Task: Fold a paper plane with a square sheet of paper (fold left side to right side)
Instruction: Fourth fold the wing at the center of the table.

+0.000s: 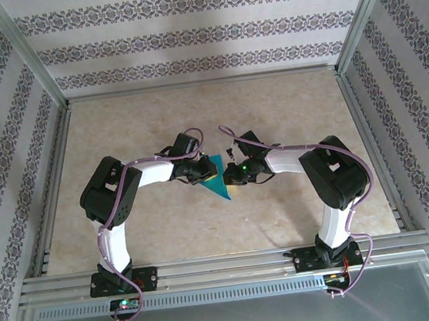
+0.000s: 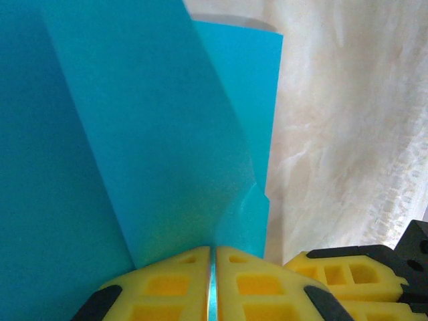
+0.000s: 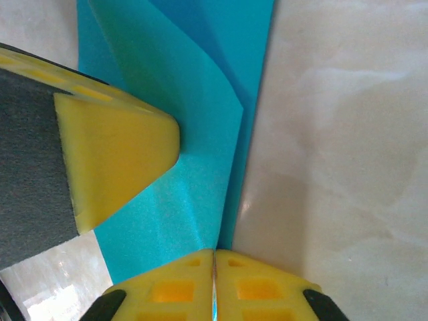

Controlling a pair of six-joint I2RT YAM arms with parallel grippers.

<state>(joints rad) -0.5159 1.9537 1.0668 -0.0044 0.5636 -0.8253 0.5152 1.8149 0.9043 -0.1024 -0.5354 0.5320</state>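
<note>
On the beige tabletop (image 1: 169, 235), mid-scene, the partly folded teal sheet (image 1: 219, 185) is held by the left claw (image 2: 212, 253) and the right claw (image 3: 214, 255), both clenched on it; the flap is best carried rightward evenly, edges matched before creasing.

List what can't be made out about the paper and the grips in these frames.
- Top external: the teal paper is partly covered by the left gripper and right gripper; its creases are too small to read.
- Left wrist: the paper's left and top run off frame, so its outline is unknown. The layer count between the fingers is hidden.
- Right wrist: the left gripper's finger covers part of the paper, and the top edge cuts its far end.
</note>
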